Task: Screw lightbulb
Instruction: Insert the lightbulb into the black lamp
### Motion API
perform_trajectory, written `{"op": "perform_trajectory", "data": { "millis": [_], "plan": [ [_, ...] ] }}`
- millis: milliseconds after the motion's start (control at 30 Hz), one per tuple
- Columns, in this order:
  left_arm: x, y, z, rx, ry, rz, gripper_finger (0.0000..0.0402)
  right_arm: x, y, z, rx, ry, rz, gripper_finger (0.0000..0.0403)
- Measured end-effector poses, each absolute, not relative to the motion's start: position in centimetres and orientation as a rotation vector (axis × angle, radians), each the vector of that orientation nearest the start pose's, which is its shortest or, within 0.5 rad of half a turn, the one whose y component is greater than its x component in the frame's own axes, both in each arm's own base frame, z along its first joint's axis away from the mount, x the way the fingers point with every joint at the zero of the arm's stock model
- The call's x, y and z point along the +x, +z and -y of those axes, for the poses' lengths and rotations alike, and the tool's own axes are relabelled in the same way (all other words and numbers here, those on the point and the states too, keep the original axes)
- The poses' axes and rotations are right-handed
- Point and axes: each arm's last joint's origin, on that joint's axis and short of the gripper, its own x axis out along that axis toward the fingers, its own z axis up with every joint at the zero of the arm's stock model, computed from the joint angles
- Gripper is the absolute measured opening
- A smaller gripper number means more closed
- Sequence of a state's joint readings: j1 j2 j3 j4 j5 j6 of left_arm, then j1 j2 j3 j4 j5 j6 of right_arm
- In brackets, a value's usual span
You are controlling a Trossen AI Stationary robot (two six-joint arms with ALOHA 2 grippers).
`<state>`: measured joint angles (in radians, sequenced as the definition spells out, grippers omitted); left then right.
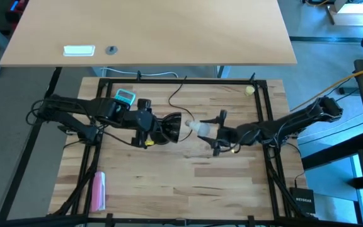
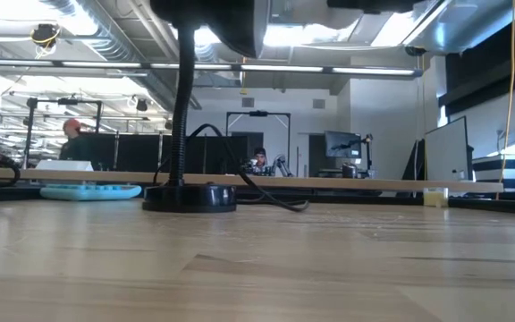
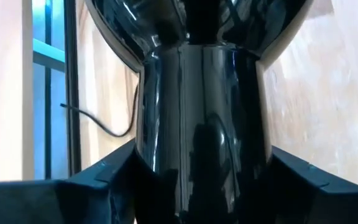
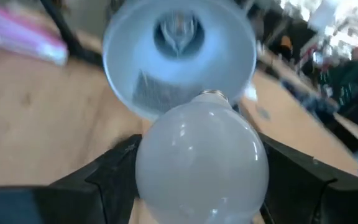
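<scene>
My right gripper point(image 1: 214, 133) is clenched on the lightbulb point(image 1: 200, 127), screw base pointing left at the open mouth of the lamp shade point(image 1: 172, 128), just short of it. My left gripper point(image 1: 145, 123) is clamped around the lamp's black neck point(image 3: 197, 124), holding it steady mid-table. I judge this the approach step: next I must line the base up with the socket point(image 4: 178, 30), push in, then twist.

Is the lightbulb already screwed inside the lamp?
No, the lightbulb sits in the right gripper, its base short of the lamp shade.
</scene>
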<state>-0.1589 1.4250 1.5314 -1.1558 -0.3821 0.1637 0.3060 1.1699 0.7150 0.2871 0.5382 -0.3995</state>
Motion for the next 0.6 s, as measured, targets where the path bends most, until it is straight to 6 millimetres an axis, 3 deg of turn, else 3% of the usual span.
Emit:
{"op": "perform_trajectory", "data": {
  "millis": [267, 600],
  "plan": [
    [26.2, 36.7, 2.9, 0.658, 0.043, -1.088, 0.0241, 26.3, 25.4, -6.3, -0.566, -0.168, -0.094, 0.0280],
    [26.5, 36.6, 2.7, 0.600, 0.098, -1.074, 0.0252, 30.0, 22.8, -6.1, -0.673, -0.139, -0.006, 0.0280]
  ]
}}
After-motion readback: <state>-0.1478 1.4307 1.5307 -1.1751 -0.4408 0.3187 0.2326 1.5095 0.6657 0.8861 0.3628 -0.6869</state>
